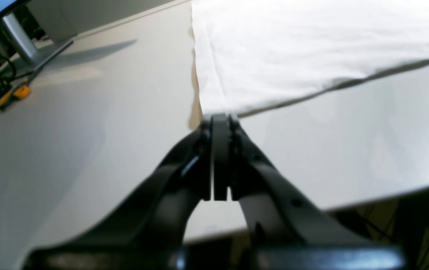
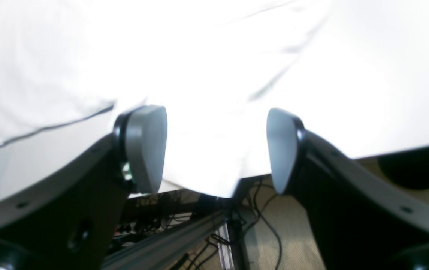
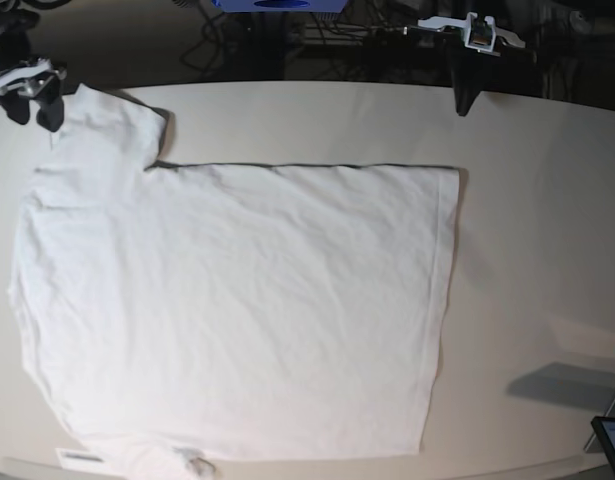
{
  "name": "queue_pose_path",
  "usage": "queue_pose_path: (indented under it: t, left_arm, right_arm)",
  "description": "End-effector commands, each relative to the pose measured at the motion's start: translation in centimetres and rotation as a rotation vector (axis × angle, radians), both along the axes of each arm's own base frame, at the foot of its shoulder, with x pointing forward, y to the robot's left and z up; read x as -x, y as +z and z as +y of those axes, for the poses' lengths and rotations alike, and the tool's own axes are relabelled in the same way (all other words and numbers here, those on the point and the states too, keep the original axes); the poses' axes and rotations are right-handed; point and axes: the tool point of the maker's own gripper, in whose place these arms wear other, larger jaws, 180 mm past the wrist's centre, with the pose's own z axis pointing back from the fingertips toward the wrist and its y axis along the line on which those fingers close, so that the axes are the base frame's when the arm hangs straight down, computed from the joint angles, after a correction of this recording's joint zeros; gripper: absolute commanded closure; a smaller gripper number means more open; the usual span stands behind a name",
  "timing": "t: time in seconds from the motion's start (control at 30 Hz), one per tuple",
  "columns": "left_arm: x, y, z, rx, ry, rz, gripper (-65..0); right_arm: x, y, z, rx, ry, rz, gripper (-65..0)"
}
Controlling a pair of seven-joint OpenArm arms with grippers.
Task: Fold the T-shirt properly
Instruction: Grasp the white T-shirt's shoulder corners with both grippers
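Smooth off-white tabletop (image 1: 68, 142) under left wrist view: left black gripper (image 1: 220, 120) pinched tight, tips in the air beyond bottom hem corner of plain white short-sleeved cotton T-shirt (image 1: 293, 48); no cloth caught.

Right wrist view: right gripper (image 2: 217, 150) spread wide, grey pads (image 2: 145, 146) straddling overexposed sleeve cloth at table edge. Should close on sleeve edge before lifting.

Base view: shirt flat, lightly wrinkled, collar end left, hem right. Should lift both ends together, keep edge taut.

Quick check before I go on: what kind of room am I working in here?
Probably a robotics lab or workshop bench, not a home. The T-shirt lies on a plain off-white table, loose cables trail over the floor below, and a yellow-handled tool sits by a monitor stand.
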Motion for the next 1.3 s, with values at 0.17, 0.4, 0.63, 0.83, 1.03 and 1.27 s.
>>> queue_pose_path:
  t: [0.17,0.4,0.63,0.83,1.03,1.27]
  left_arm:
    - [-0.2,0.2,0.4,-0.010,0.011,0.011,-0.3]
    - [-0.7,-1.0,0.8,-0.016,0.034,0.066,-0.5]
    - [-1.3,-0.9,0.9,-0.016,0.036,0.054,-0.5]
    - [-1.3,-1.0,0.9,-0.015,0.038,0.056,-0.5]
    - [-1.3,-0.9,1.2,0.020,0.066,0.050,-5.7]
    - [-1.7,-1.2,3.9,0.175,0.177,0.078,-17.6]
  right_arm:
    - [0.7,-3.1,-2.3,-0.061,-0.068,0.115,-40.0]
    - [0.0,-4.1,-0.4,-0.104,-0.016,0.132,-40.6]
    - [0.1,-6.1,1.3,-0.177,0.010,0.169,-40.8]
    - [0.9,-7.3,2.4,-0.187,0.092,0.185,-40.8]
    - [0.9,-7.5,2.7,-0.188,0.116,0.205,-40.0]
    - [0.2,-7.3,2.7,-0.187,0.120,0.189,-26.7]
